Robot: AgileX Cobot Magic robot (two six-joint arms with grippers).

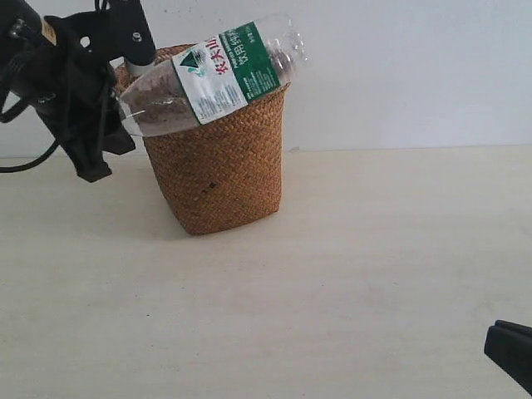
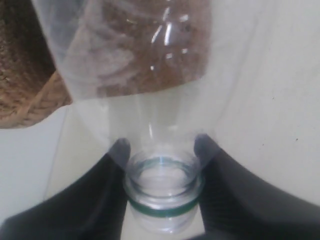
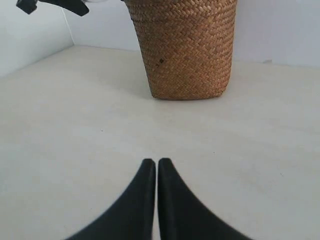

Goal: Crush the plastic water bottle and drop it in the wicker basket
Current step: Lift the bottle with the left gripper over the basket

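Exterior view: wicker basket [image 1: 220, 174] stands upright on the pale table [image 1: 349, 283], at about 11 o'clock from centre. Left gripper [image 1: 112, 108] sits at 9 o'clock of the basket rim, pinching the neck end of the plastic water bottle [image 1: 233, 71]. Bottle is off the table, tilted, base pointing to 2 o'clock, body crossing in front of the rim; contact with the rim can't be told. Right gripper [image 1: 511, 353] is only a black tip well above the table at 5 o'clock, well apart from the basket.

Left wrist view: both fingers [image 2: 117, 155] clamp the bottle neck [image 2: 161, 185] just above the green ring, mouth open. Basket weave [image 2: 25, 90] shows beside and through the clear body.

Right wrist view: right gripper [image 3: 156, 167] jaws pressed together, nothing between, over bare table [image 3: 75, 125]. Basket [image 3: 185, 50] stands ahead.
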